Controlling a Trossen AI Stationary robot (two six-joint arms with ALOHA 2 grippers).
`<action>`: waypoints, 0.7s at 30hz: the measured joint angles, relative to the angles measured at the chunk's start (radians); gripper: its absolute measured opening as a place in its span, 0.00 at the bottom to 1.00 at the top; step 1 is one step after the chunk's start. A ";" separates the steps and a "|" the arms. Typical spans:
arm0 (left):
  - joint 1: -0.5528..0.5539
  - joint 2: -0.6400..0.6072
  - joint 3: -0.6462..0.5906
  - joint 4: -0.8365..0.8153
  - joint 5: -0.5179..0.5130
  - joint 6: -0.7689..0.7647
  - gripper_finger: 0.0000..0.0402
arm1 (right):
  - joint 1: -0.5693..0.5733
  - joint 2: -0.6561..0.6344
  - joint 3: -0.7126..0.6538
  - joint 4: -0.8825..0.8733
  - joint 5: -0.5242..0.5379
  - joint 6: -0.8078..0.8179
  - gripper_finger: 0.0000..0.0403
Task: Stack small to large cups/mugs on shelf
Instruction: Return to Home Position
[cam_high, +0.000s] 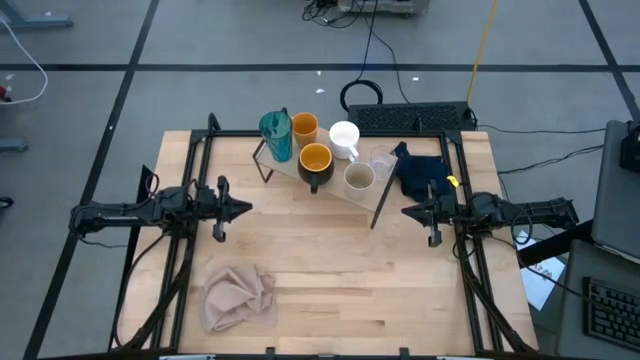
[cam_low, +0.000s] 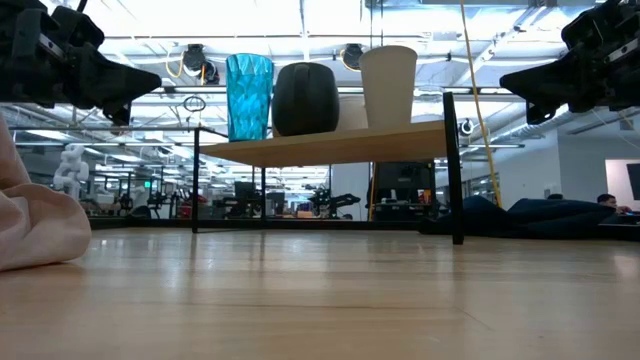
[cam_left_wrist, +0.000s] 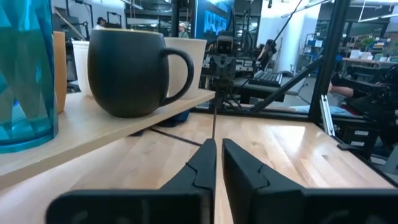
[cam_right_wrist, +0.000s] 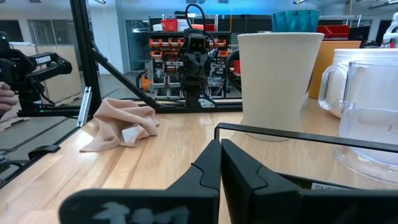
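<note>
Loaded shelf (cam_low: 330, 146) by the table's (cam_high: 330, 270) far edge; both claws closed, holding nothing.
The left claw (cam_high: 245, 209) hovers left of the shelf, which carries tumbler (cam_high: 276, 135), orange cup (cam_high: 304, 128), black mug (cam_high: 315, 162), white mug (cam_high: 344, 136), beige cup (cam_high: 359, 178) and glass (cam_high: 382, 164); the right claw (cam_high: 405, 211) hovers near its right end, open table between them.

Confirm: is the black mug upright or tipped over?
Upright: the black mug sits base-down on the shelf, its orange inside facing the overhead camera.
</note>
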 joint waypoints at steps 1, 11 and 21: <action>0.000 0.000 0.000 0.005 0.000 0.000 0.07 | 0.000 0.000 0.000 0.000 0.000 0.000 0.00; 0.000 0.000 0.000 0.005 0.000 0.005 0.09 | 0.000 0.000 0.000 0.001 0.000 0.000 0.00; 0.000 0.000 0.000 0.004 0.000 0.004 0.09 | 0.000 0.000 0.000 0.002 0.000 0.000 0.00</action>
